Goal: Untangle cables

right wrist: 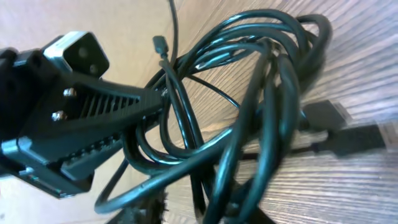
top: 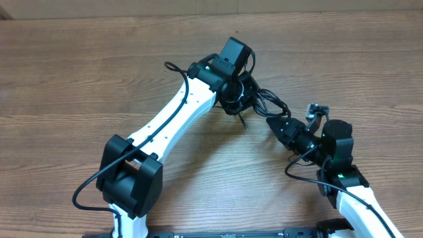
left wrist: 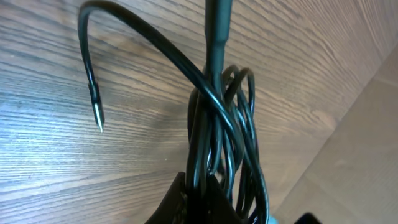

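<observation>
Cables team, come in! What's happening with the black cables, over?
Left gripper shut on tangled bundle of thin black cables. Right gripper close beside it, grip unclear. One thin plug end sticks out free.

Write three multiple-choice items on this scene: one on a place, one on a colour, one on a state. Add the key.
1. Where is the bundle of cables in the overhead view?
A. at the far left edge
B. at the left tool
C. at the bottom edge

2. What colour are the cables?
A. black
B. white
C. red

3. How is the left tool?
A. open, clear of the cables
B. out of all views
C. shut on the cables

Key:
1 B, the bundle sits at the left tool's tip.
2 A, every cord looks black.
3 C, the left wrist view shows cords clamped in it.
</observation>
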`<state>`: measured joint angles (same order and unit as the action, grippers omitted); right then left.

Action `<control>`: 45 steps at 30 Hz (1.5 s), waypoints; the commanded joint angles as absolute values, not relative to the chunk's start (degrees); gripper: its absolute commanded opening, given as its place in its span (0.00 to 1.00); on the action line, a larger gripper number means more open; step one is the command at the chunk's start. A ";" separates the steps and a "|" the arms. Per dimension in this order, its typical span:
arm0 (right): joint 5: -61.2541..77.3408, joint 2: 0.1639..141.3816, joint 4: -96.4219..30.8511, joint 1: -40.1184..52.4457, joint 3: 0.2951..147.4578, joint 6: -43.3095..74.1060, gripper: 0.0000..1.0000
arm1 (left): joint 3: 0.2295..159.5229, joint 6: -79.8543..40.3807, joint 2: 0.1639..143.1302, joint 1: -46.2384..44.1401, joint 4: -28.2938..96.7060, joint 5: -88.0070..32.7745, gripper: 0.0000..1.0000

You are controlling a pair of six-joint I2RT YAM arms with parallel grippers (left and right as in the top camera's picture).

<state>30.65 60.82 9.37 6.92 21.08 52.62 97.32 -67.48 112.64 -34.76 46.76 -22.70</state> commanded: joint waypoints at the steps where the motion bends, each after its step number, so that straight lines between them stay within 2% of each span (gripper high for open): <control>1: 25.45 60.58 9.69 7.11 21.39 55.75 0.23 | 97.21 -62.94 112.81 -34.87 46.89 -29.10 0.04; 8: 22.57 60.58 8.86 7.11 21.39 55.72 0.16 | 97.21 -59.64 112.81 -34.41 46.92 -33.10 0.04; 14: 22.83 60.58 8.47 7.11 21.39 55.72 0.17 | 97.21 -58.67 112.81 -34.30 46.81 -32.10 0.04; 20: 25.61 60.55 8.47 7.11 21.39 55.68 0.23 | 97.21 -58.65 112.81 -34.15 46.70 -26.22 0.04; 24: 27.33 60.55 8.08 7.11 21.39 55.68 0.38 | 97.21 -58.72 112.81 -32.49 46.17 -23.79 0.05; 30: 30.33 60.55 7.07 7.11 21.39 55.68 0.49 | 97.21 -58.78 112.81 -30.22 46.09 -22.20 0.04; 33: 30.33 60.55 5.63 7.11 21.39 55.68 0.53 | 97.21 -60.49 112.81 -29.67 46.11 -26.44 0.04; 36: 30.35 60.55 4.91 7.11 21.39 55.68 0.55 | 97.21 -62.48 112.81 -29.21 46.24 -30.13 0.04; 45: 30.11 60.55 5.34 7.11 21.39 55.66 0.56 | 97.21 -63.05 112.81 -28.40 48.77 -29.08 0.04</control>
